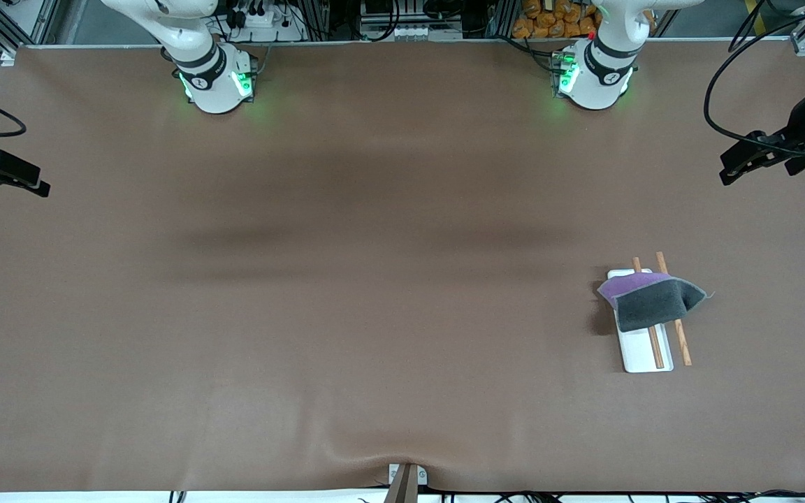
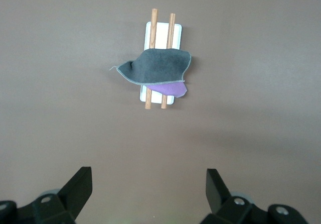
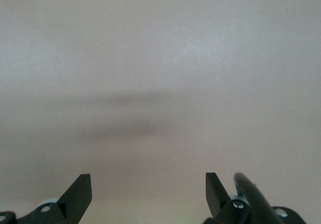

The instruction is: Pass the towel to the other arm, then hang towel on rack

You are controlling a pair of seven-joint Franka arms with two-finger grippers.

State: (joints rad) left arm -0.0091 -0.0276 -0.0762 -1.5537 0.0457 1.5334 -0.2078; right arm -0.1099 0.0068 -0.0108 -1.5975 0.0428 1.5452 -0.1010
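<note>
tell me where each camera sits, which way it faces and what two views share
Front view: high across the table, facing both arm bases; the left gripper and right gripper wait open at the table's ends.
Left wrist view: looks down past its open fingers at the towel draped on the rack.
Right wrist view: open fingers over bare table.
Front and left wrist views share towel and rack.

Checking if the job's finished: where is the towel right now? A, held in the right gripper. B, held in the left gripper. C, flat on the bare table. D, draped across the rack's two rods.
D: the towel lies draped across both wooden rods of the rack, with no gripper touching it.
</note>
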